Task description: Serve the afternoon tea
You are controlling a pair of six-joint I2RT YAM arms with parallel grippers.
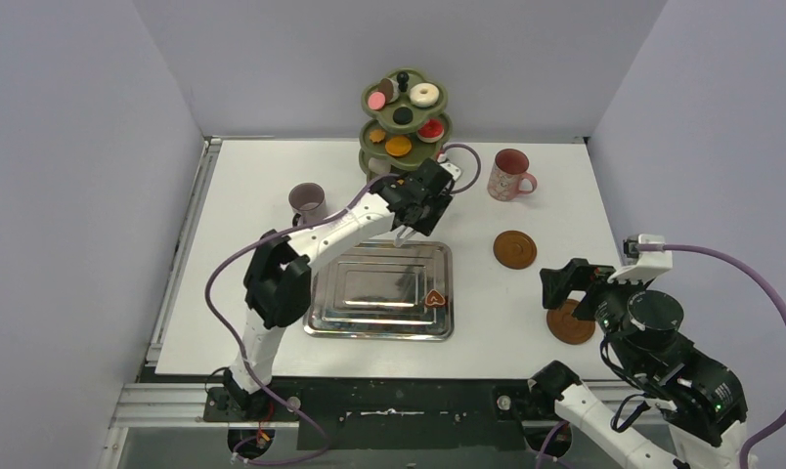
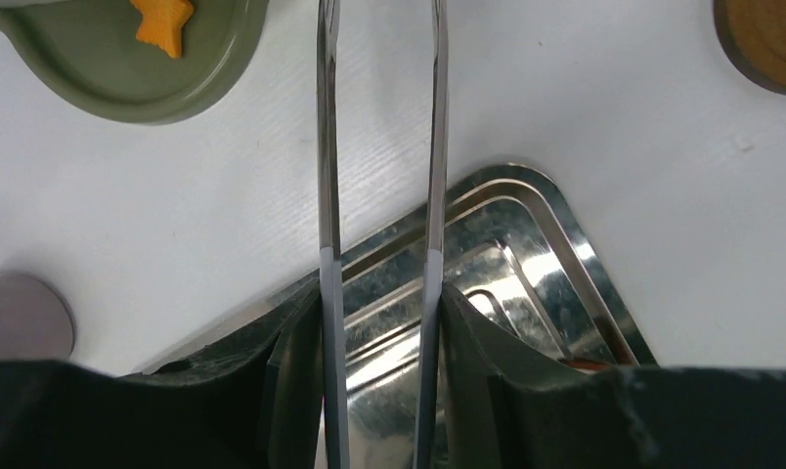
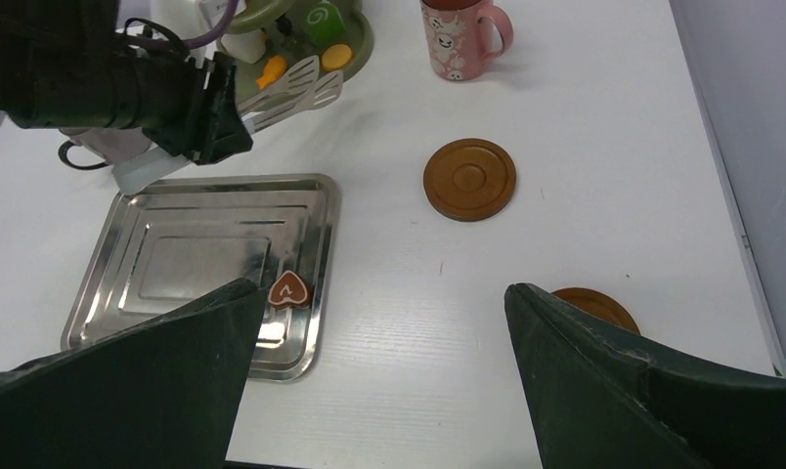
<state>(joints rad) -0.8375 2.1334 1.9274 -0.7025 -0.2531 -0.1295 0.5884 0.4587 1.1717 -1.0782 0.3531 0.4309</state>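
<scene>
Steel tongs (image 2: 328, 195) sit clamped in the left gripper (image 2: 384, 332), by the green stand (image 2: 106, 88) at the far edge. Best to pinch the heart sweet (image 3: 289, 289) on the tray (image 3: 174, 244) softly. The right gripper (image 3: 384, 293) hangs spread apart.

near coaster (image 3: 592, 304) half hidden, tongs (image 2: 328, 147) tips cropped

olive-green stand (image 1: 379, 161) at the far edge, loaded with colour: pink macaron (image 1: 376, 100), white-iced donut (image 1: 425, 95), orange star (image 2: 161, 21), green swirl roll (image 3: 323, 18). pink mug (image 3: 455, 39) shows white faces, mauve mug (image 1: 308, 202) is plain. brown coasters (image 1: 515, 249) toward the right edge. silver tongs (image 2: 328, 147), mirror-bright steel tray (image 1: 365, 283), brown heart sweet (image 3: 289, 290) with a white mark. white tabletop (image 1: 272, 186).
</scene>
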